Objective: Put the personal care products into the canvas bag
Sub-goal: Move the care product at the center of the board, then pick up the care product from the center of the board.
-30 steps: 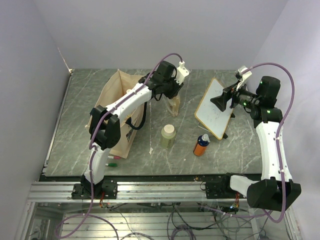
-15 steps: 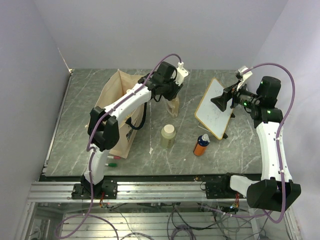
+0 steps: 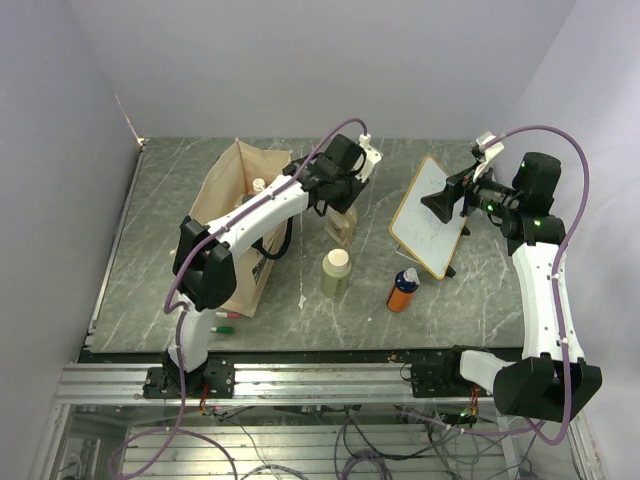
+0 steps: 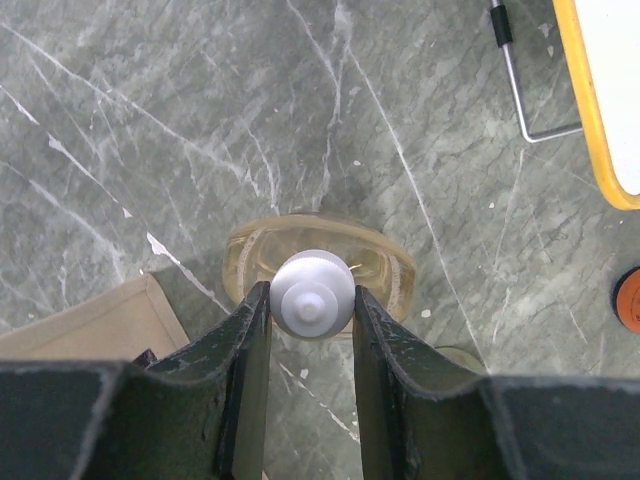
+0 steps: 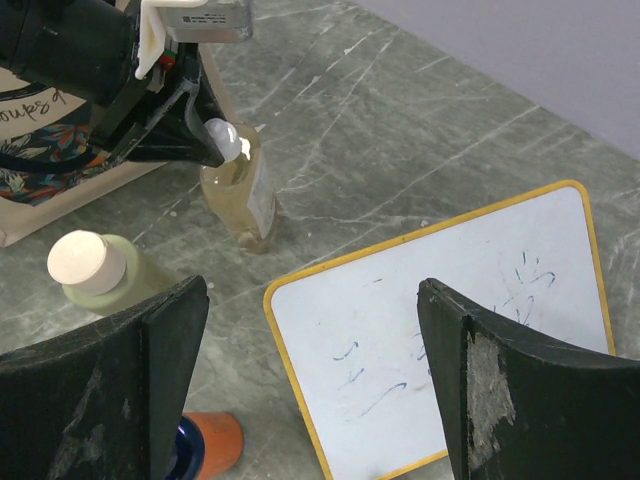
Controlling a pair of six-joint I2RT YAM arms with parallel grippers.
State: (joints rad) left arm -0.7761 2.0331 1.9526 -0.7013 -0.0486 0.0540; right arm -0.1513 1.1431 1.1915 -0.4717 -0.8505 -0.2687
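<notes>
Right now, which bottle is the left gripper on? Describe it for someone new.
Right of the canvas bag, toward the whiteboard, is the amber bottle. The left gripper pinches its white cap. Unlike the pale green bottle and orange bottle nearer the arms, its body is see-through gold.

Your left claw point(image 4: 312, 300) pinches the amber bottle point(image 4: 385, 272) by its white cap point(image 4: 313, 285), the bottle upright beneath it. Left of the claw the beige canvas bag point(image 3: 225, 200) stands open. The pale green bottle point(image 3: 335, 272) and the orange bottle point(image 3: 402, 291) stand upright nearer the bases.
</notes>
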